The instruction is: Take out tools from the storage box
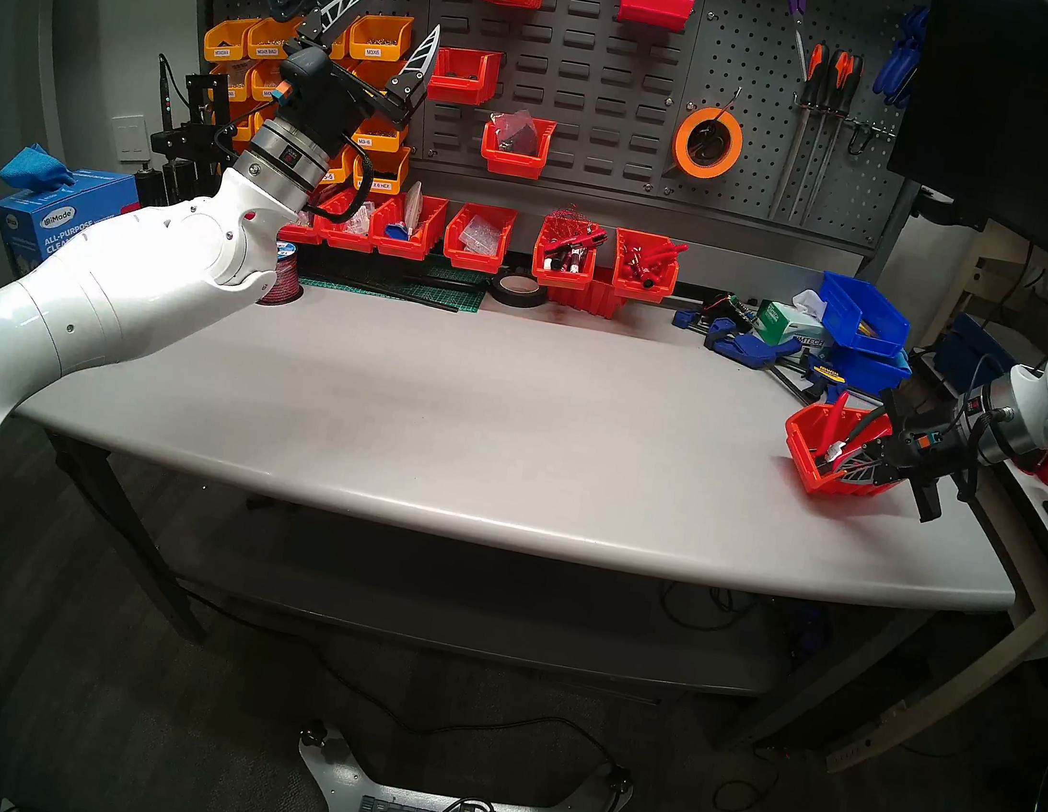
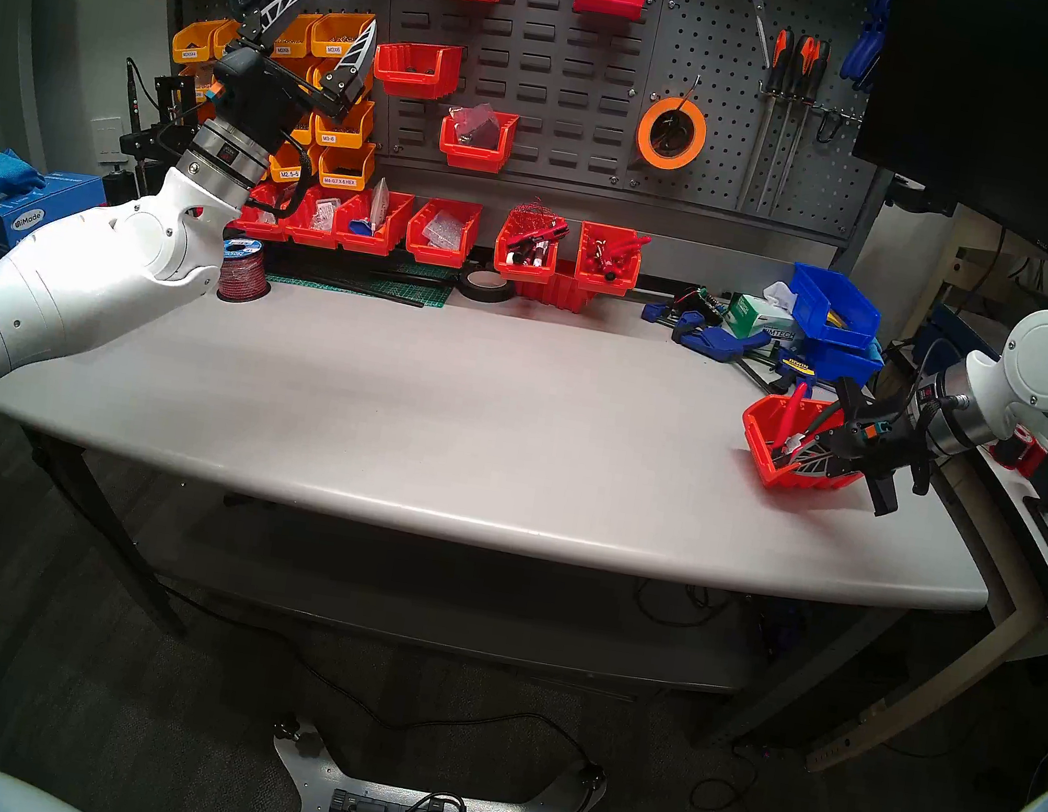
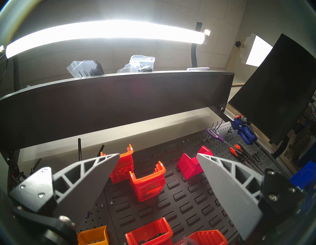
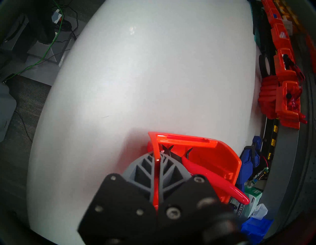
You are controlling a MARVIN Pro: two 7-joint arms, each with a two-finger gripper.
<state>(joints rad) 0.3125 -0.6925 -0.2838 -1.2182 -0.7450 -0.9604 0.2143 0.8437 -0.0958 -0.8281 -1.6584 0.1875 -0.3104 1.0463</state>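
**Right gripper clamps the bin wall; left arm raised at the pegboard**

The right arm reaches in low from 3 o'clock, wrist pointing steeply down, and the right gripper [image 4: 158, 161] has its jaws pressed together on one side wall of the red-orange storage box [image 1: 805, 449], one finger inside, one outside. The box sits tilted at the bench's [image 1: 504, 433] right end. Inside it lie the red-handled flush cutters [image 4: 213, 178], handles poking past the rim, and a dark-handled tool, mostly hidden behind the fingers.

The left arm angles up toward 11 o'clock; the left gripper [image 1: 386, 30] hangs before the pegboard with its jaws spread wide and empty, in front of the yellow labelled bins [image 1: 372, 38].

Just behind the box, toward 1 o'clock, crowd blue bar clamps [image 1: 751, 347], a tissue box [image 1: 788, 322] and stacked blue bins [image 1: 862, 315].
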